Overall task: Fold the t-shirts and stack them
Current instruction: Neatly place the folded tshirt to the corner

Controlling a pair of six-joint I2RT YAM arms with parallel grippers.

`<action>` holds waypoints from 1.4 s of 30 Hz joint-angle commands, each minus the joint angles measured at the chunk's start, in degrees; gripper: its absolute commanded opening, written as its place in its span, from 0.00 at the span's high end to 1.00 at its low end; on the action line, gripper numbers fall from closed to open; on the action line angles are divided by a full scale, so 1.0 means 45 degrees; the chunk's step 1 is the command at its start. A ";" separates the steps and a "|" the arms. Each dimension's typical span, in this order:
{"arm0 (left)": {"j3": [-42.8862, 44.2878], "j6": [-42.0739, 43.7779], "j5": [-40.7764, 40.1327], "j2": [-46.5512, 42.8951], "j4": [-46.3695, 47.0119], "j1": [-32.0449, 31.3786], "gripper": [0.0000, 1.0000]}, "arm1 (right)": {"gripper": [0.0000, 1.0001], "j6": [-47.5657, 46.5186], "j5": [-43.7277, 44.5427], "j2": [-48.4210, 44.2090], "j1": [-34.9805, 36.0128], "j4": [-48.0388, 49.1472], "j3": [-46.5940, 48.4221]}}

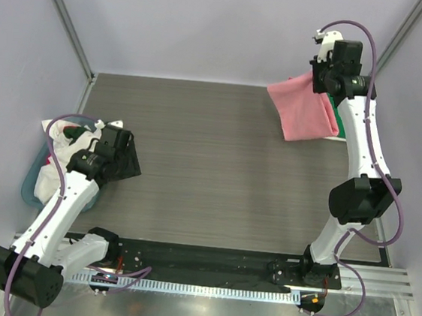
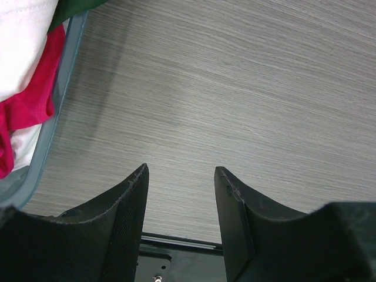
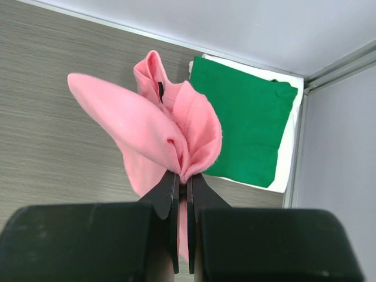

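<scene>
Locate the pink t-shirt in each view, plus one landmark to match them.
Top external: the pink t-shirt is at the upper right, by the table's far right corner.
Left wrist: not in view.
Right wrist: at centre, bunched and pinched in the right gripper.
Shared landmark: the green t-shirt, just right of the pink one in both the top external and right wrist views.

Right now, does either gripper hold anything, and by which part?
The right gripper pinches the salmon-pink t-shirt by a bunched fold of cloth; the left gripper is open, empty.
</scene>
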 commanded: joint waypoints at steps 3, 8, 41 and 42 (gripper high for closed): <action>-0.0066 -0.0104 -0.0202 0.0005 0.0398 0.0009 0.50 | 0.99 -0.0249 -0.0229 -0.0100 -0.0553 0.0455 0.1037; -0.0085 -0.0104 -0.0143 0.0160 0.0399 0.0009 0.50 | 0.99 -0.0074 -0.0931 0.0543 -0.1311 0.0455 0.1583; -0.0008 -0.0417 -0.0942 0.0766 0.0145 -0.0557 0.50 | 0.99 0.2463 -0.0913 0.6051 -0.3776 0.3558 0.4728; -0.0027 -0.0455 -0.0963 0.0805 0.0125 -0.0577 0.50 | 0.99 0.2562 -0.0855 0.6304 -0.3873 0.3696 0.4826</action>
